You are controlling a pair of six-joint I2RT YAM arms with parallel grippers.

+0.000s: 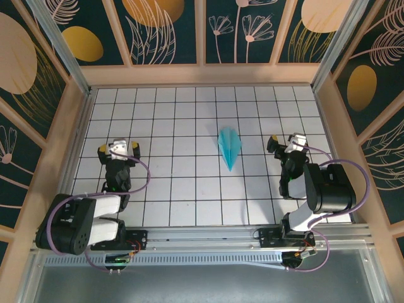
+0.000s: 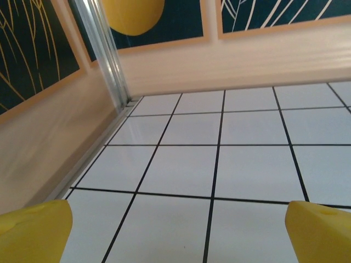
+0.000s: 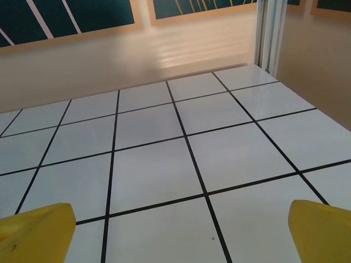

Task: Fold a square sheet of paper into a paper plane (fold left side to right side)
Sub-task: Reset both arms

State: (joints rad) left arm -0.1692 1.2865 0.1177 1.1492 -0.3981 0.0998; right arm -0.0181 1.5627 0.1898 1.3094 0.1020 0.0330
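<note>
You have a boxed-in cell here: dark panel walls (image 1: pixel 170 25) printed with gold discs and pale leaf outlines rise around the table on three sides, set in a light wooden frame (image 1: pixel 202 74). The table (image 1: pixel 189 202) itself is glossy white, ruled into square tiles by thin black lines, with an aluminium rail (image 1: pixel 208 235) along its near edge.

Over the table's left part, the left gripper (image 1: pixel 118 150) hovers with its jaws spread wide and nothing between them. Its wrist camera shows the yellow fingertips (image 2: pixel 33 230) at either lower corner with bare tiles between. Over the table's right part, the right gripper (image 1: pixel 289 142) is spread just as wide and carries nothing either.

The paper plane (image 1: pixel 228 148) lies flat on the table, a little right of its middle and apart from both grippers. It is a slim turquoise dart with creased layers, its sharp tip pointing toward the table's near edge.
</note>
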